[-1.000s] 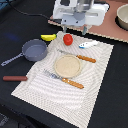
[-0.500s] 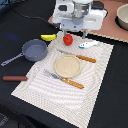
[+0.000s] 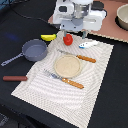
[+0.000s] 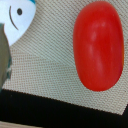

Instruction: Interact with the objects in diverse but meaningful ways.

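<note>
The end effector (image 3: pixel 75 34) hung above the red tomato (image 3: pixel 67 39) at the mat's (image 3: pixel 95 87) far edge, presumably lining up a grasp; its jaws were apart.

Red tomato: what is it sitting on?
The red tomato lies on the woven placemat, with the white fish piece nearby. Whatever lies under the mat beneath it is covered.

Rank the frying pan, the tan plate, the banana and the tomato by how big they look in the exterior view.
1. Frying pan, counting its long handle; without the handle, the pan looks about as big as the plate.
2. Tan plate.
3. Banana.
4. Tomato, close to the banana.
</note>
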Robot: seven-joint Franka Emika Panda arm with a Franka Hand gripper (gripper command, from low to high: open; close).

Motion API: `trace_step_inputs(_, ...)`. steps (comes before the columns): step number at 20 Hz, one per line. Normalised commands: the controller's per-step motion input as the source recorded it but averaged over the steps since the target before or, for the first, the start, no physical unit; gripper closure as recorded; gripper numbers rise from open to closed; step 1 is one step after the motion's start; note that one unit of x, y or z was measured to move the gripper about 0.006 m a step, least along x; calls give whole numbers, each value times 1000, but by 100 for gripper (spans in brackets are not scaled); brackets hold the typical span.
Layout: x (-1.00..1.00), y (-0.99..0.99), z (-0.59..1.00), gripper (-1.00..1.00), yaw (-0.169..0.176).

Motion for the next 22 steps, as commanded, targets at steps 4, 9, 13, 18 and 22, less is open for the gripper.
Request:
trace_step_inputs(4, -609, 25, -249, -100, 0)
trace_step_inputs(9, -646, 29, -269, -100, 0)
trace_step_inputs(13, -627, 14, -226, -100, 0)
trace_step_inputs(18, -258, 46, -100, -100, -4)
trace_step_inputs(22, -58, 86, -75, -100, -5)
